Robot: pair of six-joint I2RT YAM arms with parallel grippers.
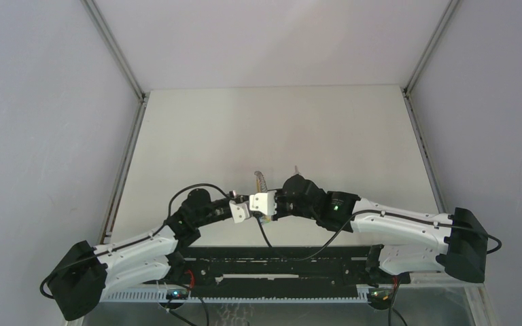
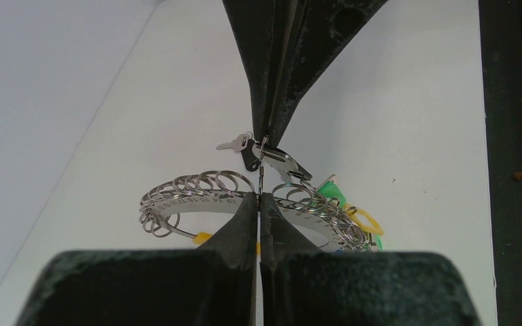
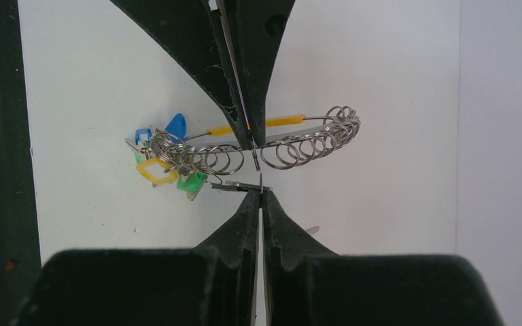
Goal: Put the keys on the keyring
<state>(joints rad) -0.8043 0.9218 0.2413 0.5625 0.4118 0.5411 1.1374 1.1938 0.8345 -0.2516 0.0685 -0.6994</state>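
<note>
1. On my feed one thing being held is the keyring point(image 3: 306, 146). It is a curved band of thin silvery wire made of many small overlapping loops, so it looks coiled.
2. Bunched at one end of it I see the keys point(image 3: 170, 163). Their smooth plastic heads are yellow, green and blue, pressed close together among the loops.
3. A narrow yellow strip point(image 3: 282, 122) lies along the inner side of the band. I cannot tell what it belongs to.
4. The left pincer point(image 2: 258, 197) has its dark, tapered fingers pressed together on the keyring, gripping the wire near the middle of the band.
5. The right pincer point(image 3: 262, 193) comes in from the opposite side, tip to tip with the left one. It is pinched shut on the black key point(image 2: 250, 159), which hangs from its tip on a small metal ring, with flat silver blades sticking out to either side.
6. The black key sits just beside the keyring's loops. I cannot tell whether it touches them.
7. All of this sits over the pale, matte bench point(image 1: 279, 122), near its front edge, midway between the two arms.
</note>
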